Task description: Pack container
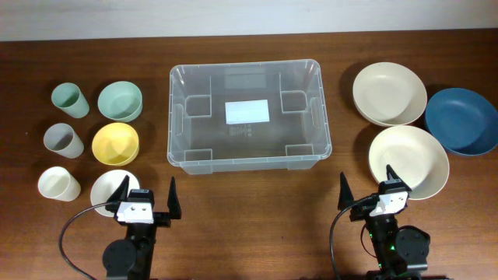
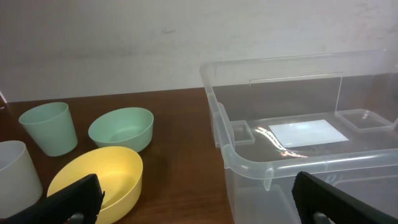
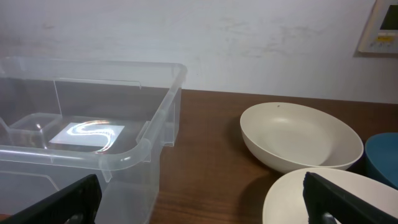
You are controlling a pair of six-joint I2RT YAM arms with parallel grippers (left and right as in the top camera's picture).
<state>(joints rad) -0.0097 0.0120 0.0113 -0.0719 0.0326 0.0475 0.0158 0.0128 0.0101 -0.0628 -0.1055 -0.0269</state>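
Note:
The clear plastic container [image 1: 179, 117] stands empty in the middle of the table, a white label on its base. It also shows in the left wrist view [image 2: 249, 158] and the right wrist view [image 3: 124, 158]. My left gripper [image 1: 146, 196] is open and empty near the front edge, left of the container, by a white bowl [image 1: 105, 189]. My right gripper [image 1: 366, 189] is open and empty near the front edge, right of the container, by a cream bowl [image 1: 410, 158].
Left of the container: a green cup [image 1: 70, 99], grey cup [image 1: 62, 141], cream cup [image 1: 58, 184], green bowl [image 1: 120, 101], yellow bowl [image 1: 115, 144]. Right: another cream bowl [image 1: 389, 93] and a blue bowl [image 1: 463, 120].

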